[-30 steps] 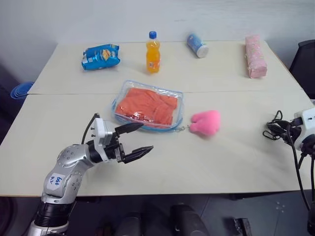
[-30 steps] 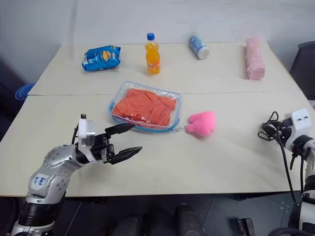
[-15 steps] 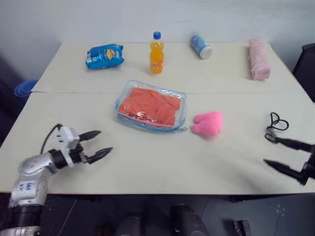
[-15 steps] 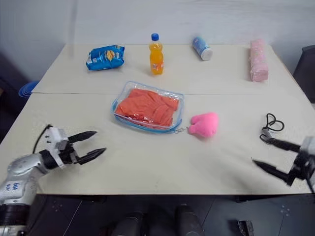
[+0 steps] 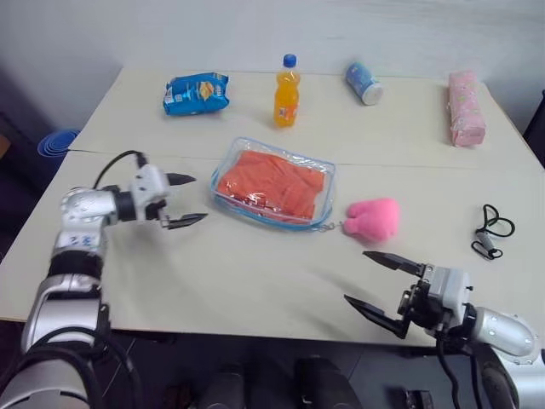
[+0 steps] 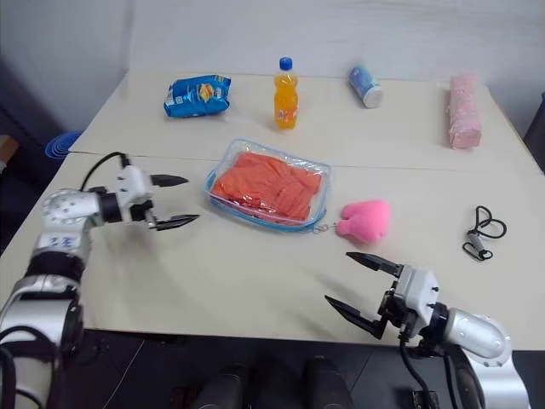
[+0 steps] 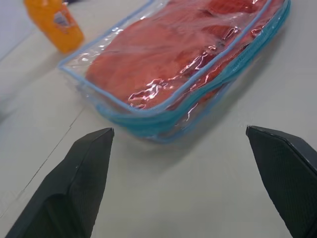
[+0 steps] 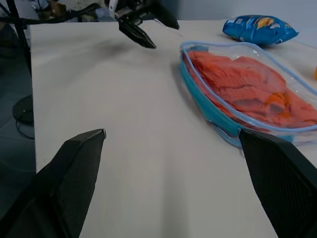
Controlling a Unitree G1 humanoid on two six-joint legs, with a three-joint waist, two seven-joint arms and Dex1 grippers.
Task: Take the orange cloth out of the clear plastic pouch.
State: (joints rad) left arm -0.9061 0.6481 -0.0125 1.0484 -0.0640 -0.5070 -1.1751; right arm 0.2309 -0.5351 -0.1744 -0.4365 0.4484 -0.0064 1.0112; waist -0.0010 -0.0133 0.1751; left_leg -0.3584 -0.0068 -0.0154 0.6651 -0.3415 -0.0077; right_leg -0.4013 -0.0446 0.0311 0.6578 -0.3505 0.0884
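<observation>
The clear plastic pouch (image 5: 274, 182) is found lying flat near the middle of the bench (image 5: 255, 273), with the orange cloth (image 5: 272, 181) folded inside it and filling most of it. No part of the cloth is seen outside the pouch, so the removal is judged not yet begun. Whether the zip is open cannot be told. A pink plush toy (image 5: 373, 219) lies just beside the pouch's near right corner, joined to it by a short chain.

The left gripper (image 5: 186, 200) is held just to the left of the pouch, its fingers spread wide and nothing between them; it is not touching the pouch. It is aimed at the pouch's left end, a placing judged suited to pinning or pinching that end. The right gripper (image 5: 380, 285) is held low over the near right part of the bench, well apart from the pouch, likewise spread wide and empty, and pointed toward the pouch.

Along the far edge of the bench a blue snack bag (image 5: 196, 92), an orange drink bottle (image 5: 287, 91), a small can (image 5: 364, 83) on its side and a pink roll (image 5: 465, 118) are noted, all apart from the pouch. A black cord (image 5: 494, 230) lies at the right edge.
</observation>
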